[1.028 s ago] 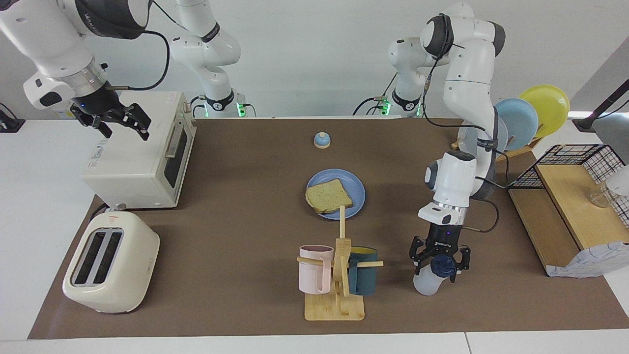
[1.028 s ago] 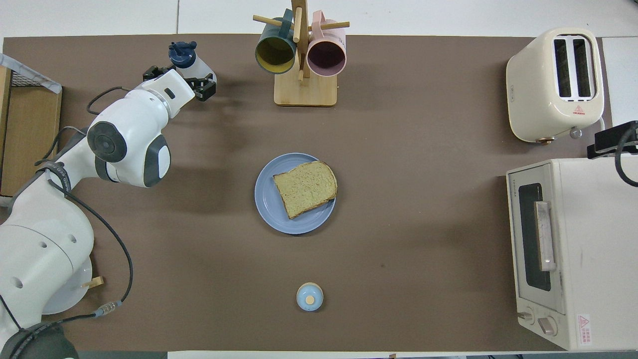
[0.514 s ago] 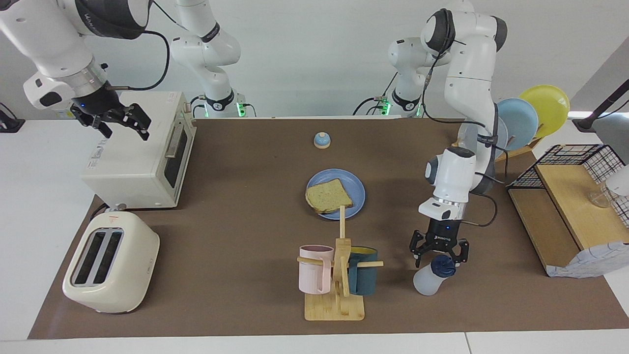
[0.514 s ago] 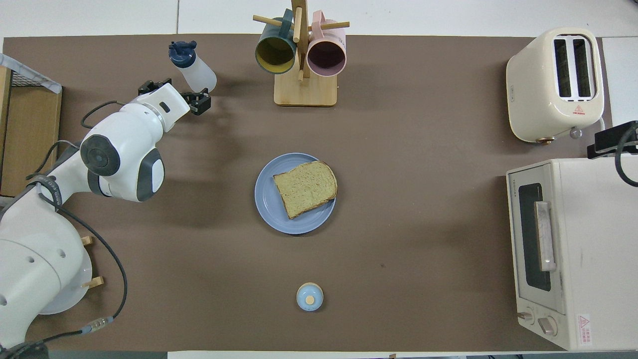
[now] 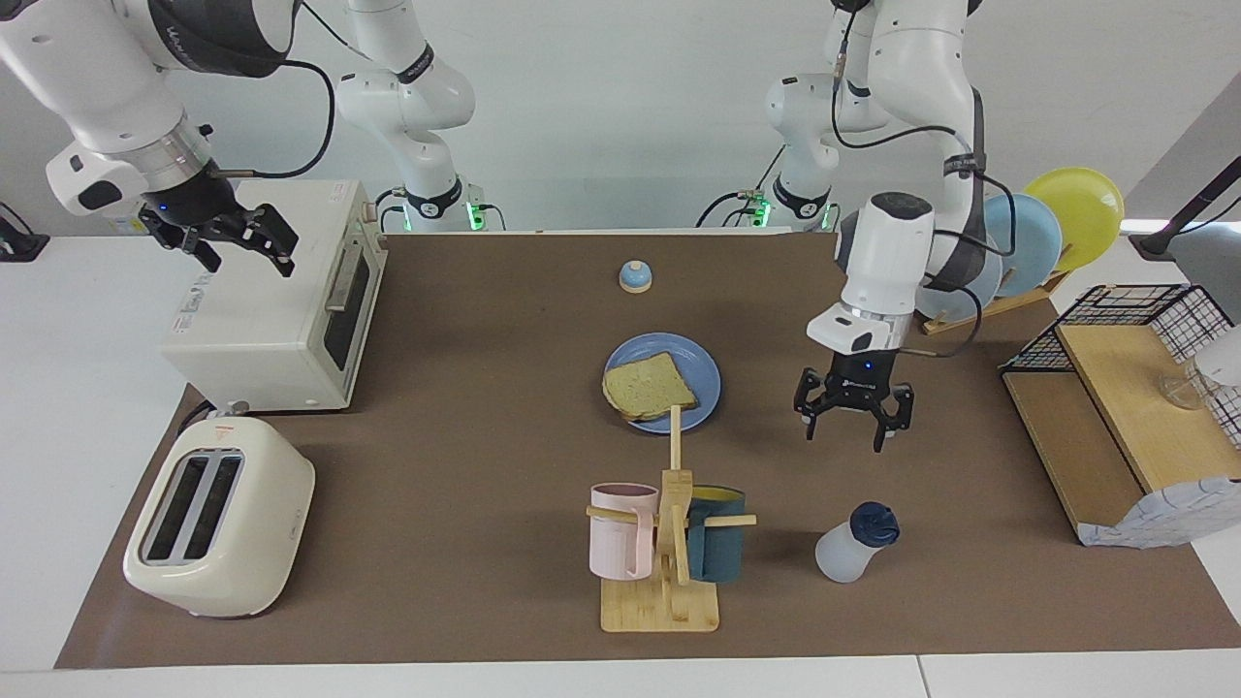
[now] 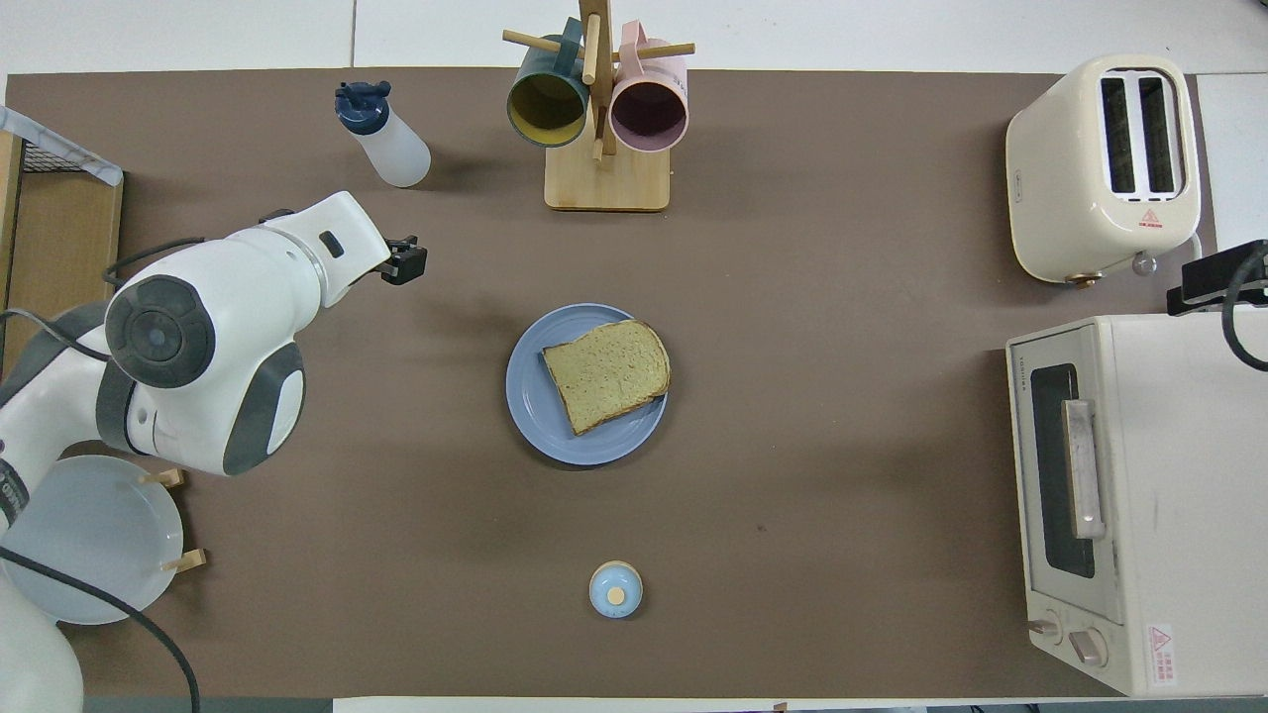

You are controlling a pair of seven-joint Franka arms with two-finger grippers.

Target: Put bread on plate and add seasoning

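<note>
In the middle of the brown table (image 5: 465, 407) the blue plate (image 5: 700, 370) lies flat with the bread (image 5: 648, 387) resting on it, the slice covering the part of the plate toward the right arm's end and leaving a bare blue crescent toward the left arm's end. The seasoning (image 5: 855, 543) stands on the table by itself, farther from the robots than the plate and toward the left arm's end, just beside the wooden mug rack (image 5: 667, 543) that carries a pink mug (image 5: 620, 529) and a dark teal mug (image 5: 717, 543); its navy cap leans a little to one side. The left pincer (image 5: 852, 419) hangs in the air over bare table between the plate and the seasoning, its fingers spread apart and holding nothing, well clear of the bottle. The right pincer (image 5: 225, 242) waits raised over the white toaster oven (image 5: 281, 301) at the right arm's end of the table, likewise spread open and empty. A cream toaster (image 5: 218, 519) sits farther from the robots than the oven. A small blue bell (image 5: 635, 276) stands nearer to the robots than the plate. At the left arm's end, plates stand upright in a plate rack (image 5: 1018, 291), and a wooden shelf with a wire basket (image 5: 1115, 417) sits beside it.
</note>
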